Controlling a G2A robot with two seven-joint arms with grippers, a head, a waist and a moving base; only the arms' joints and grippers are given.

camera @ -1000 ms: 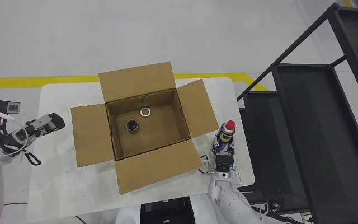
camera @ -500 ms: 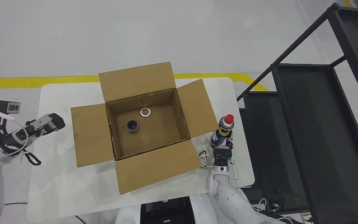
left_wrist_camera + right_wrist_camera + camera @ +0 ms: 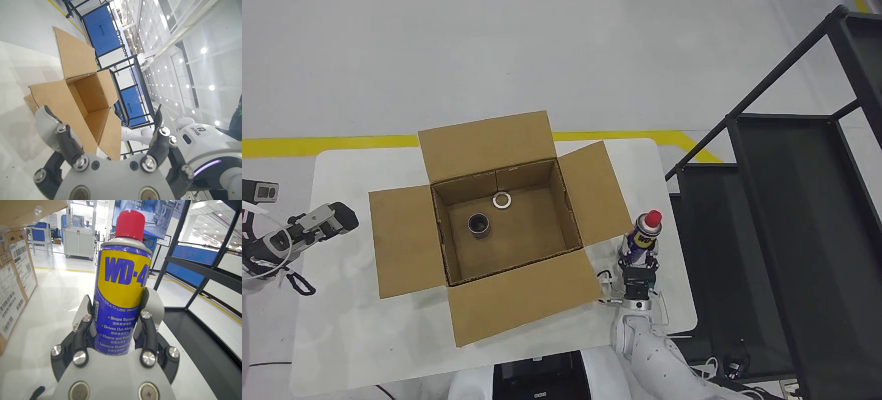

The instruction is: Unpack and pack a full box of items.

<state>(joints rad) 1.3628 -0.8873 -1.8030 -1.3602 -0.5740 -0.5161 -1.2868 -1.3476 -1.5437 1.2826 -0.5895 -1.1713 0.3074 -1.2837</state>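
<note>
The spray can [image 3: 646, 232], blue and yellow with a red cap, stood upright over the table's right-hand edge, just beside the box's right flap and outside the box. In my right wrist view the can [image 3: 122, 279] rose between the two fingers of the right gripper [image 3: 120, 299], which were clamped against its lower body, one on each side. I could not tell whether its base touched the table. From above, the right gripper [image 3: 640, 262] sat on the near side of the can.

The cardboard box [image 3: 487, 145] lay at the table's middle with all four flaps folded outward. On its floor I saw a dark roll [image 3: 479, 225] left of centre and a small white ring [image 3: 502, 200] close to the far wall, the two apart from each other. The right wrist view caught a labelled side of the box [image 3: 13, 279].

The left gripper [image 3: 337, 215] hung at the table's left edge, well apart from the box, its fingers spread wide and holding nothing. The left wrist view showed the left gripper [image 3: 102, 111] facing the box [image 3: 75, 56].

The white table [image 3: 352, 170] stood on a pale floor crossed by a yellow line [image 3: 302, 147]. A black shelving rack [image 3: 802, 200] stood to the right of the table.
</note>
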